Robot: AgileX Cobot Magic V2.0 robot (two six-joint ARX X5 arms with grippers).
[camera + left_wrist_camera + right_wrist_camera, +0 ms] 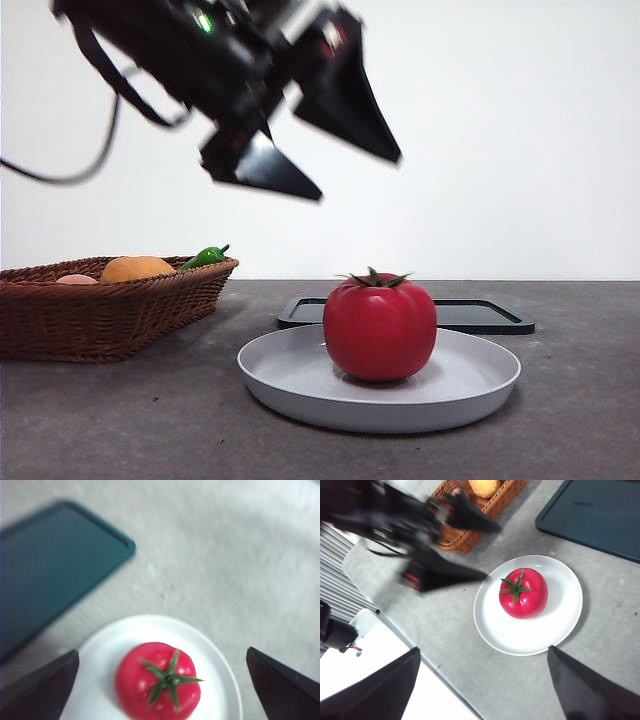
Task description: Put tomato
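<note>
A wicker basket (110, 310) at left holds one orange fruit, one pinkish fruit and one green pepper (205, 256). One tomato (380, 327) sits on one white plate (290, 375); behind lies one dark tray (495, 316). Left gripper (330, 165) hovers above, fingers spread; right gripper (480, 680) spread too.

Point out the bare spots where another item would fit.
Bare table in front of the wicker basket, left of the white plate; the dark tray behind it looks empty. The plate's middle holds the tomato, with the open left tool above.
</note>
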